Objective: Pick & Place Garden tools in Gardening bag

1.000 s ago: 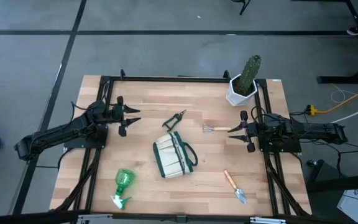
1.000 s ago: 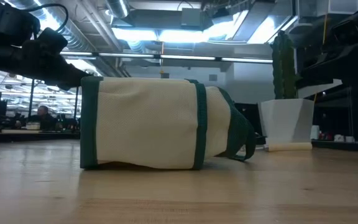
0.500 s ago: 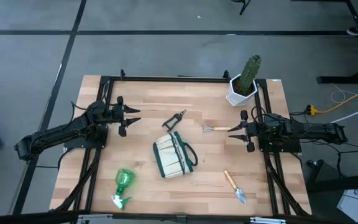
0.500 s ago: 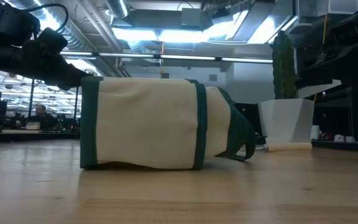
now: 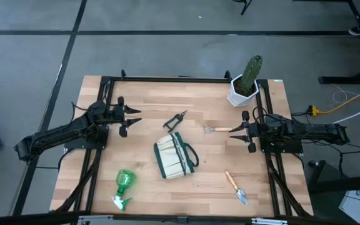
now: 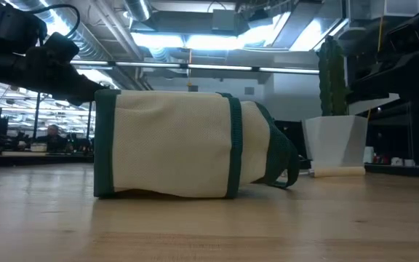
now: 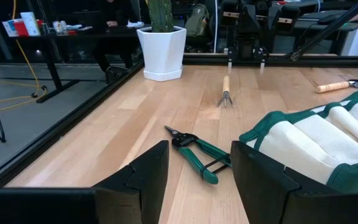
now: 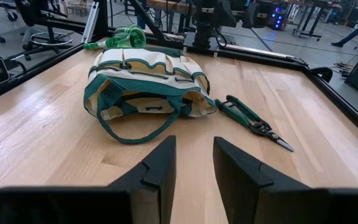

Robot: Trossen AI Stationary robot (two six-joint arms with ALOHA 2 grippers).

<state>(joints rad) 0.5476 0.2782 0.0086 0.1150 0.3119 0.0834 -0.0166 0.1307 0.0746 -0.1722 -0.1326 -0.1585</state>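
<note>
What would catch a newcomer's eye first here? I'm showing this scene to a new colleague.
Probably the gardening bag, cream with green trim, lying on its side mid-table. Next, the cactus in its white pot at the far right corner, and the green spray bottle lying near the front left. Both grippers, left and right, hover open and empty.

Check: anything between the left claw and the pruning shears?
Nothing. In the high view, only bare wood lies between the left claw and the pruning shears. The left wrist view shows the same: the shears sit just past its open fingers.
</note>
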